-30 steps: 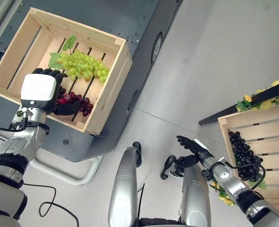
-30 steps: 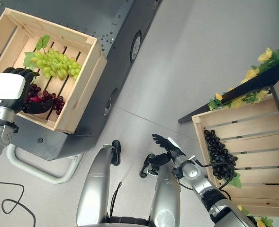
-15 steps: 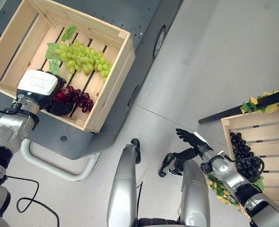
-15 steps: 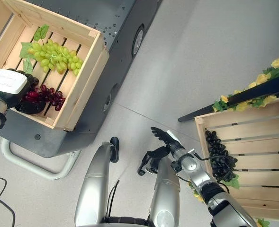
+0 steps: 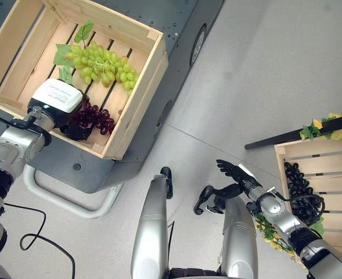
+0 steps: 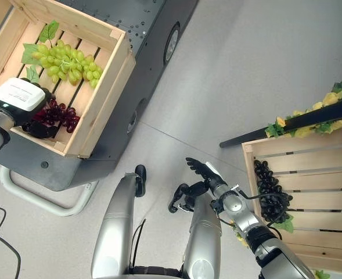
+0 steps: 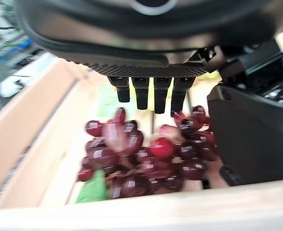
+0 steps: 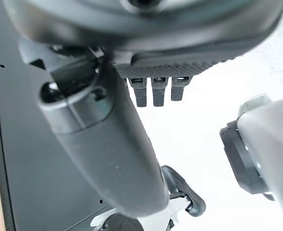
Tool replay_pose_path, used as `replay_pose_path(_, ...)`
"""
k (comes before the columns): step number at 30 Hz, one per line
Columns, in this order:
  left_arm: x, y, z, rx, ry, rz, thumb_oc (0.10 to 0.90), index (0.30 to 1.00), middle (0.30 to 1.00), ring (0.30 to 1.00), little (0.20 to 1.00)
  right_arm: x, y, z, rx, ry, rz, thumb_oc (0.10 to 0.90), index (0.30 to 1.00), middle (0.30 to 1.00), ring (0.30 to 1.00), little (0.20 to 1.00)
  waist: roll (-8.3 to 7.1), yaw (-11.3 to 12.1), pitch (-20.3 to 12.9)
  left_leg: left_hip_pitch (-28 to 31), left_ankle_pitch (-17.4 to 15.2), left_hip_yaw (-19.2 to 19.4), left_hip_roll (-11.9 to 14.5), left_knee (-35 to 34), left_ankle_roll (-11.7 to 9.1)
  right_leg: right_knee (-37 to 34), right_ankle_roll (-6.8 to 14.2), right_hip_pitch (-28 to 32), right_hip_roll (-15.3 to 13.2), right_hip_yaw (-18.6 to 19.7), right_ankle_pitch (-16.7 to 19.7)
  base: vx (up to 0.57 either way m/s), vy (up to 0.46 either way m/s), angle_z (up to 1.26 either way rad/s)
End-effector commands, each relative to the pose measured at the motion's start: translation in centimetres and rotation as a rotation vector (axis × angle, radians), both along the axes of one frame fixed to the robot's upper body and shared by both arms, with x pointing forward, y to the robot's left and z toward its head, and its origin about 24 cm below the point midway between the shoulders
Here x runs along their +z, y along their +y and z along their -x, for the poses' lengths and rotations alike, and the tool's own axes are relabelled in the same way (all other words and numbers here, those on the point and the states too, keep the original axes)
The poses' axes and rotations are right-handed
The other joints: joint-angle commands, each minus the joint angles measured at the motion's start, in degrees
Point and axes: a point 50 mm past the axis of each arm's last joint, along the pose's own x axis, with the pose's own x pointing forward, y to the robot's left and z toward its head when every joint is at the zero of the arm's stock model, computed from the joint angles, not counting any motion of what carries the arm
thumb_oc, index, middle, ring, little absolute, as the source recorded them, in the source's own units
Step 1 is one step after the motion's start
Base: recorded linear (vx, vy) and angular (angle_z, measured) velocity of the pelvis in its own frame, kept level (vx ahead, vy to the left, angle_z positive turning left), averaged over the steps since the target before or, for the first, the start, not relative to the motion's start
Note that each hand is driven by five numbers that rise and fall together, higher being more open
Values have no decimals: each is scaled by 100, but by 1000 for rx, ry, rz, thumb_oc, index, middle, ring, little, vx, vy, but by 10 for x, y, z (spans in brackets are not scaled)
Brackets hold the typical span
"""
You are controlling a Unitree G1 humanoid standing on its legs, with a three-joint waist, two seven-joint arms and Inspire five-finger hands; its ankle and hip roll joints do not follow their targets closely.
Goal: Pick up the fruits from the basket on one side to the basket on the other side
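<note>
Left hand [image 5: 72, 119] has dropped deeper into the left crate [image 5: 137, 99] over the last second and now sits open at the red grapes [image 5: 96, 117], which lie just below the green bunch [image 5: 101, 64]. I judge the grasp not yet set, lift not begun. Right hand [image 5: 236, 173] hangs with relaxed fingers, well apart from the right crate [image 5: 282, 152] holding black grapes [image 5: 298, 186].

I could read no text, number or sign anywhere. The white cover on the back of my left hand [image 5: 56, 96] carried a few faint grey marks, too small to make out.
</note>
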Motion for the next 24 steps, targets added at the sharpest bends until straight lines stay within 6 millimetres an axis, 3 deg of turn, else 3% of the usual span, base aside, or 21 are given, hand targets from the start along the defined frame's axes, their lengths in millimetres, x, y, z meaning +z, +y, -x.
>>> replay_pose_path(1, 42, 27, 13, 95, -76, -120, 800, 900, 900, 900, 900, 20, -7, 0, -8, -117, -85, 800, 900, 900, 900, 900, 6, 98, -76, 631, -639, 496, -70, -326, 228, -380, 232, 128, 61, 219, 577, -30, 28, -1)
replay_pose_path(6, 15, 41, 15, 216, 20, -101, 800, 900, 900, 900, 900, 23, -9, -3, -9, -118, -72, 800, 900, 900, 900, 900, -29, 11, -76, 494, -618, 515, -19, -300, 201, -376, 220, -15, 80, 239, 578, -15, 15, -3)
replay_pose_path(9, 10, 43, 13, 267, 37, -129, 800, 900, 900, 900, 900, 25, -12, -6, -12, -121, -71, 800, 900, 900, 900, 900, -62, -9, -76, 409, -618, 507, 2, -284, 201, -378, 203, -83, 83, 227, 570, -7, 3, -1)
replay_pose_path(24, 18, 57, 10, 516, -6, -254, 800, 900, 900, 900, 900, 36, -14, -13, -47, -166, -118, 800, 900, 900, 900, 900, -199, -43, -76, -104, -670, 413, 37, -31, 220, -129, 176, -592, 59, 152, 545, -2, 2, 0)
